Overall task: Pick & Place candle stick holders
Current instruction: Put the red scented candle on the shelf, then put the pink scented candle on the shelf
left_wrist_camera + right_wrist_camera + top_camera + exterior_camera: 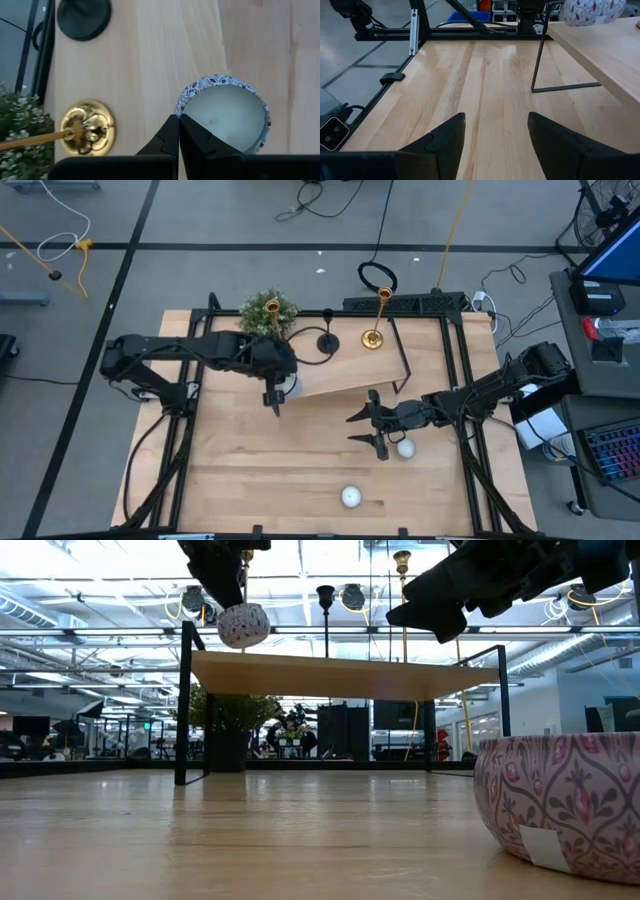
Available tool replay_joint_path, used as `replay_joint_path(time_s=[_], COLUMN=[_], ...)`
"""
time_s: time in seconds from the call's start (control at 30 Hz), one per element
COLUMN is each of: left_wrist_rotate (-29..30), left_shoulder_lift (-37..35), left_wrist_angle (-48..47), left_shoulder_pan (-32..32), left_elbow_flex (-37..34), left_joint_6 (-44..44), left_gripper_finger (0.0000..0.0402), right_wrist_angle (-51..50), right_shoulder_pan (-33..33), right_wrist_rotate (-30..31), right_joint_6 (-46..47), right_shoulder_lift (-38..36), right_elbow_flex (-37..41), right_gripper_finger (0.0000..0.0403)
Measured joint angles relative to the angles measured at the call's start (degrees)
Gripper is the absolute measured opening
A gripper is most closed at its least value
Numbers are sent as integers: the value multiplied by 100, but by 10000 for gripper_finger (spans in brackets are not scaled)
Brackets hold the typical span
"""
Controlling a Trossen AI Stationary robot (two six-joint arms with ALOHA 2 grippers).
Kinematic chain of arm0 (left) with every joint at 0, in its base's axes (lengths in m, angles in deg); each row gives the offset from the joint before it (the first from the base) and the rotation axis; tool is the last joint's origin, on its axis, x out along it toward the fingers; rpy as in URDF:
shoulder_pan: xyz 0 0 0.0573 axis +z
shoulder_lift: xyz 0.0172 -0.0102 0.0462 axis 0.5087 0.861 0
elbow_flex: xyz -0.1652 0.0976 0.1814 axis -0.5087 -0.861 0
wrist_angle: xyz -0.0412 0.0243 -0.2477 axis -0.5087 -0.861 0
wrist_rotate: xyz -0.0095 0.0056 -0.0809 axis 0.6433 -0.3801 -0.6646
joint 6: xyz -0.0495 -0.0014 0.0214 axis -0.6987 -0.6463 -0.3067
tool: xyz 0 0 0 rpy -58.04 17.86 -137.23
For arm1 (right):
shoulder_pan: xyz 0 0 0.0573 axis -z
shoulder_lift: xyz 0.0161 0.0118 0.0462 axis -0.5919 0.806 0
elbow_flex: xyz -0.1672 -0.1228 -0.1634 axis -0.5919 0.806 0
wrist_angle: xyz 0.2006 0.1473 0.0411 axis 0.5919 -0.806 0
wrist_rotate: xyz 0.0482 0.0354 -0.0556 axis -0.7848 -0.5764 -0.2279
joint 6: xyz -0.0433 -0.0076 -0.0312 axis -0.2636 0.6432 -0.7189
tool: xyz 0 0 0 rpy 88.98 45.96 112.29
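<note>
Three candlesticks stand by their round bases on the raised wooden shelf (345,375): a gold one (271,315) by the plant, a black one (327,340), and a gold one (376,330). In the left wrist view the gold base (87,127) and the black base (83,17) show. My left gripper (275,400) is at the shelf's near left edge, shut on a small patterned cup (222,115), not on a candlestick. My right gripper (375,427) is open and empty above the table, beside a white cup (405,447). My left gripper pinches the patterned cup's rim (186,107) between its two fingers, on the side toward the candlesticks. The fingers point down from above. In the low view the cup (243,625) hangs below the fingers, just above the shelf top.
A bushy plant (268,310) stands at the shelf's far left. Another patterned cup (350,497) sits near the table's front edge, large in the low view (570,800). Black frame rails (465,380) run along the table's sides. Bare tabletop (485,80) lies ahead of my right gripper.
</note>
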Motion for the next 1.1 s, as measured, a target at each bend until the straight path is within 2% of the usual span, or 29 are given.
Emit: replay_joint_path(time_s=[0.2,0.37,1.1], left_wrist_rotate=[45,306,297], left_shoulder_lift=[34,27,27], left_wrist_angle=[-17,-57,-212], left_shoulder_pan=[8,42,108], left_elbow_flex=[-2,-2,-7], left_joint_6=[-23,-30,-83], left_gripper_finger=[10,6,21], right_wrist_angle=[-2,-2,-2], right_shoulder_pan=[-1,0,-1], right_wrist_rotate=[0,0,-16], right_joint_6=[2,2,2], right_shoulder_lift=[0,0,0], right_elbow_flex=[0,0,0], right_gripper_finger=[212,212,212])
